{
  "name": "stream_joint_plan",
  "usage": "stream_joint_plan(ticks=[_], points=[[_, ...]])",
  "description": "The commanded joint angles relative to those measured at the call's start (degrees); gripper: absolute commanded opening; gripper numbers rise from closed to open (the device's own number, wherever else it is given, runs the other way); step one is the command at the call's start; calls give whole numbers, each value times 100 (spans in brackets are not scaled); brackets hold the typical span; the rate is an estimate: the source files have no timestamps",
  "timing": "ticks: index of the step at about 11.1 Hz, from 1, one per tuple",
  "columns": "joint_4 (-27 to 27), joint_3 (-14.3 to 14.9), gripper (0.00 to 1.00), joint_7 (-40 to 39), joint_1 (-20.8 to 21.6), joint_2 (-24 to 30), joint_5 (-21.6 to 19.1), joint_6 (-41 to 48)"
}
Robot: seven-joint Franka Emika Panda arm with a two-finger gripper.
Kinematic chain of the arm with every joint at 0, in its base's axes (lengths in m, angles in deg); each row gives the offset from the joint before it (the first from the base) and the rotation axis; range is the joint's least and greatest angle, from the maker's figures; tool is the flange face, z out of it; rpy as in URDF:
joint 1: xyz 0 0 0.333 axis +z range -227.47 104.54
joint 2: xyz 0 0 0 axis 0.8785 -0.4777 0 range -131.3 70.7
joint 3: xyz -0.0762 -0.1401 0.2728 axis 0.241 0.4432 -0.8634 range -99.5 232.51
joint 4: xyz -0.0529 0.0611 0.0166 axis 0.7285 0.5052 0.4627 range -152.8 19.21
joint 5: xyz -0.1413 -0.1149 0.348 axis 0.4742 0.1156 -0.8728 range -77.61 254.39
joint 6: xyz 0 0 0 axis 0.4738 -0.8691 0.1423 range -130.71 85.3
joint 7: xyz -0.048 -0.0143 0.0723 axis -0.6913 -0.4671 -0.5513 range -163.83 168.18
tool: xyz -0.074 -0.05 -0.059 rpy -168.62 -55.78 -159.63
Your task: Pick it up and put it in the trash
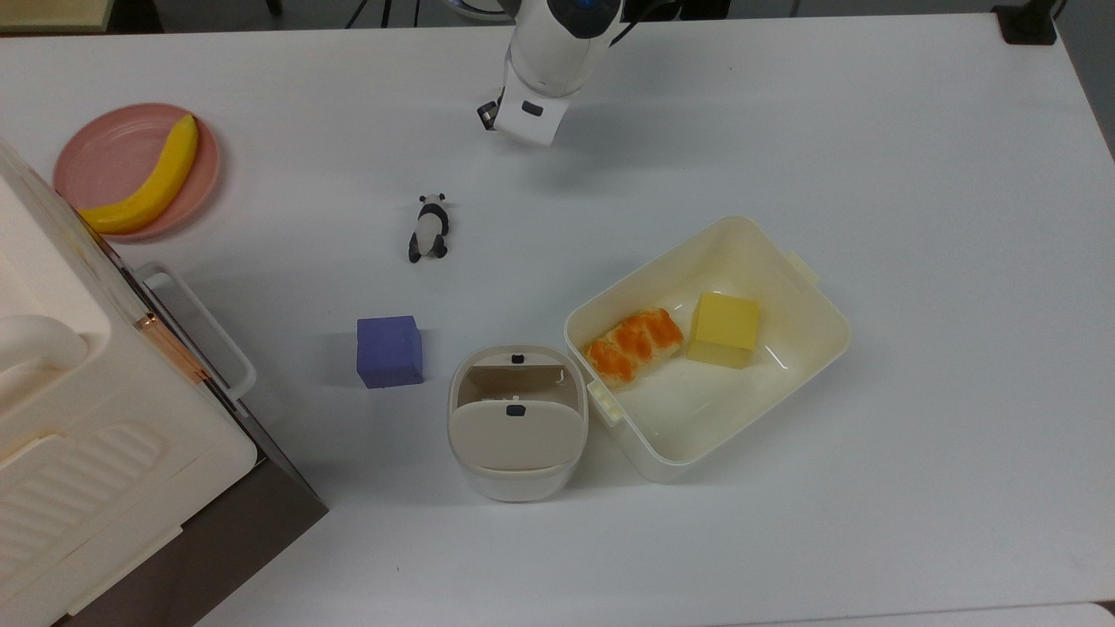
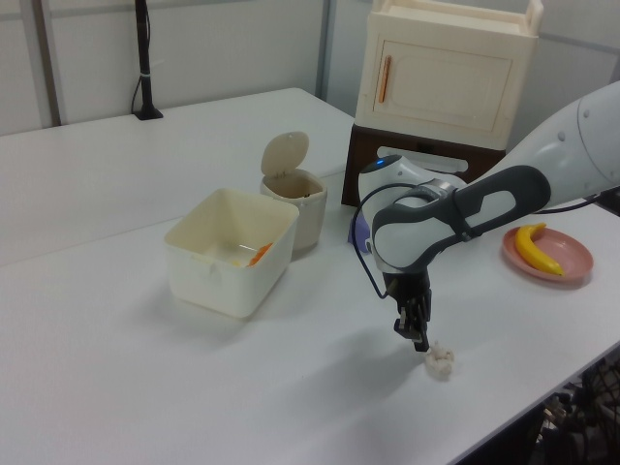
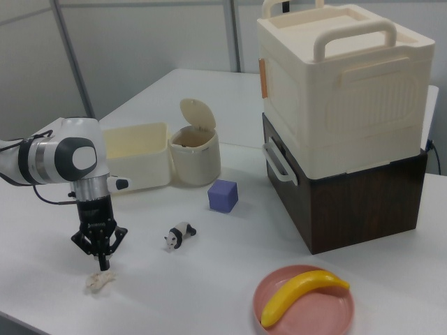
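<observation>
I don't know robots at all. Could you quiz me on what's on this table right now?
1. True or false: the gripper has the paper wad lifted off the table.
2. What lies on the pink plate?
3. Is the bin lid open or closed?

Key:
1. False; the wad lies on the table just below the fingertips.
2. A banana.
3. Open.
</observation>
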Motion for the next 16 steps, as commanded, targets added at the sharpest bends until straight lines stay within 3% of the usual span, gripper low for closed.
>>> stream_joint_plan(ticks=[1, 8, 10, 16], points=[[-36, 47, 100, -69, -67, 221, 101, 287], [-54, 47, 100, -428, -155, 405, 128, 973], [-54, 47, 92, -429, -155, 379, 119, 965], [-54, 47, 82, -429, -112, 99, 128, 886]])
